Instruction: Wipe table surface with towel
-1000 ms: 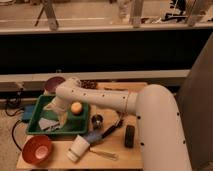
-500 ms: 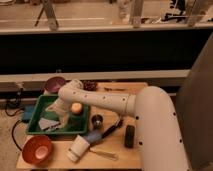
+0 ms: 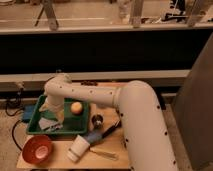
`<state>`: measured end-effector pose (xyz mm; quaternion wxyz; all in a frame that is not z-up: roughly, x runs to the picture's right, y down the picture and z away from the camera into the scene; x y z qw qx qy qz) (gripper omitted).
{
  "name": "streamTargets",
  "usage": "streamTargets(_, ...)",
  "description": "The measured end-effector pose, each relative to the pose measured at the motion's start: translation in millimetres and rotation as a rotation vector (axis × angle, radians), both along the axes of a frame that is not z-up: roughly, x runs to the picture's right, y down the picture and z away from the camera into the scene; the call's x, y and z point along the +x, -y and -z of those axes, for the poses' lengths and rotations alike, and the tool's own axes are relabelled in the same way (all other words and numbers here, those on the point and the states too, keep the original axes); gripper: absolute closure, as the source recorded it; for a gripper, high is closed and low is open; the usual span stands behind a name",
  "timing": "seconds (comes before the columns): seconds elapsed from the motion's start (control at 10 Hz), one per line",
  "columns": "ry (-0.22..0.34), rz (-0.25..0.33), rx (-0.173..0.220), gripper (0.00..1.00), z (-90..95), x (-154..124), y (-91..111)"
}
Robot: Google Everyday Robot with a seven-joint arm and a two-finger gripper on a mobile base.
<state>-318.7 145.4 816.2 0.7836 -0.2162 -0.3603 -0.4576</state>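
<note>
Behind the small wooden counter [image 3: 60, 157] ran a dark wall with a pale ledge, and on the counter sat a green plastic tray [image 3: 34, 126], a round red bowl [image 3: 37, 149], a white paper cup [image 3: 78, 148] tipped on its side, a blue-handled tool [image 3: 98, 135] and a small dark round object [image 3: 97, 119]. Inside the tray lay a crumpled grey towel [image 3: 48, 123], its long axis roughly along the tray's front wall, beside a smooth yellowish ball [image 3: 76, 107]. A glossy white arm reached down into the tray, its end effector [image 3: 52, 113] just above the towel; whether it was wide or narrow, I cannot tell.
</note>
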Motion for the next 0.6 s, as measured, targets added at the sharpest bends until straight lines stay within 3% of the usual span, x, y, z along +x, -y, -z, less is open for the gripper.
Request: streamTargets(0.6,-0.007,0.179,0.046,0.2,-0.8,-10.9,-16.0)
